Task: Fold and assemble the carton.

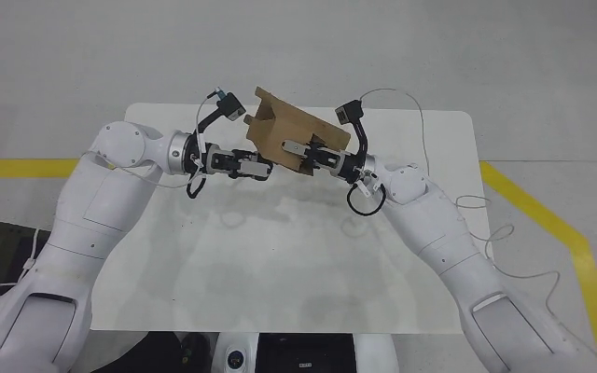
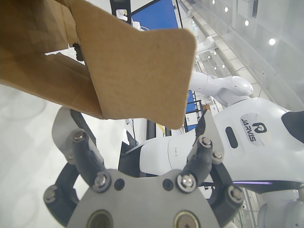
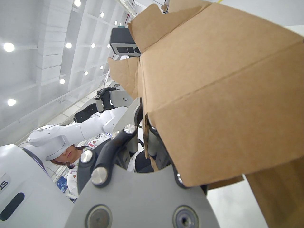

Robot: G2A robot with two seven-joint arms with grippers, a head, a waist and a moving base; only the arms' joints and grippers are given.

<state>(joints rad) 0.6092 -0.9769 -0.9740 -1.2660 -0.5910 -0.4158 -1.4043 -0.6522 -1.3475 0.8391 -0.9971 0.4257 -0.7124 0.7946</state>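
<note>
End effectors of both arms meet at one brown carton [image 1: 297, 131], which is held in the air over the far half of the white worktop [image 1: 280, 280]. The worktop spreads wide beneath it, and I judge there is free air between box and surface, so a panel has room to swing.

The carton is an open tube. Its long axis runs across the robot, with the far end toward the left arm and the near end toward the right. The open mouth faces the left arm, and the creased side walls show in the right wrist view.

One broad flap [image 2: 142, 77] with rounded corners juts from that mouth straight out in front of the left end effector [image 2: 139, 113]. This end effector is spread wide and grips nothing. Its fingers [image 2: 80, 124] stand either side of the flap's free edge, one tucked just under the carton's corner and the other well apart from the board.

At the other end, the right end effector [image 3: 143, 129] is pinched tight on the edge of a carton wall beside a crease, and it alone carries the box.

The coming move looks to be the left arm's, since the flap lies dead ahead of it. It would likely press the flap in toward the mouth while the right end effector holds. The thin board may buckle or twist in that single pinch.
</note>
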